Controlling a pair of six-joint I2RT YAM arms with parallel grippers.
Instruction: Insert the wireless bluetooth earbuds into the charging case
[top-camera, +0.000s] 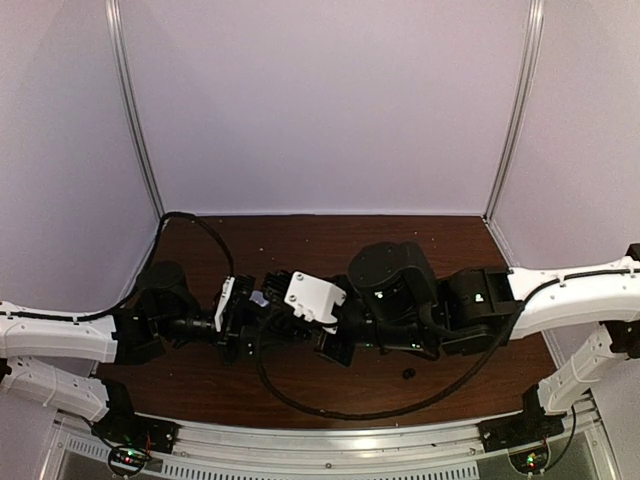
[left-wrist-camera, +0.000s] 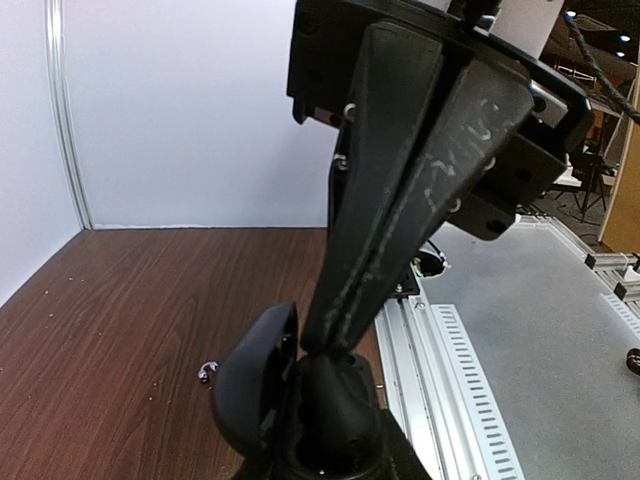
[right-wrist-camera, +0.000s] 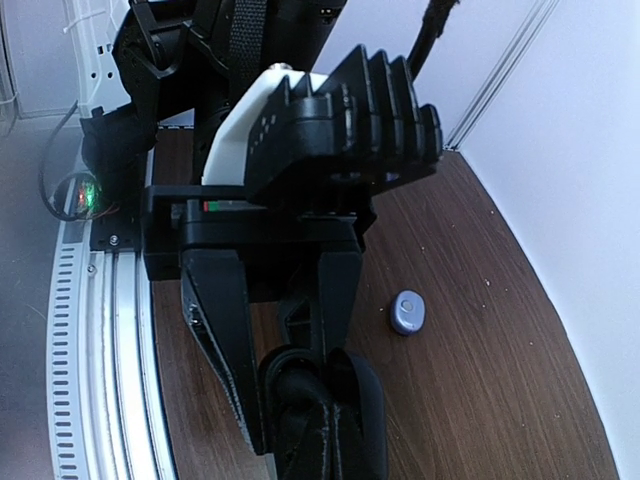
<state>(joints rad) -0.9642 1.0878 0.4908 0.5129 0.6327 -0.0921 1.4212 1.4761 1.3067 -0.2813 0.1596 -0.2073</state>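
The charging case (left-wrist-camera: 250, 390) looks dark here. It stands open between the spread fingers (right-wrist-camera: 220, 330) of my left gripper (left-wrist-camera: 300, 410), which is shut on it above the table, its lid swung aside (right-wrist-camera: 400, 400). My right gripper (right-wrist-camera: 320, 410) is shut, and its fingers (left-wrist-camera: 400, 220) come down with their tips in the open case. They hold no bud. One pale-purple earbud (right-wrist-camera: 408, 312) lies on the table just behind the grippers. It also shows in the right wrist view and the top view (top-camera: 260, 298). The two grippers meet at table centre (top-camera: 272, 318).
A black cable (top-camera: 330, 405) loops over the brown table (top-camera: 330, 240) in front of the grippers. A small dark object (top-camera: 408, 373) lies near the front right. The metal rail (left-wrist-camera: 440, 380) runs along the near edge. White walls (top-camera: 320, 100) close in the back and sides.
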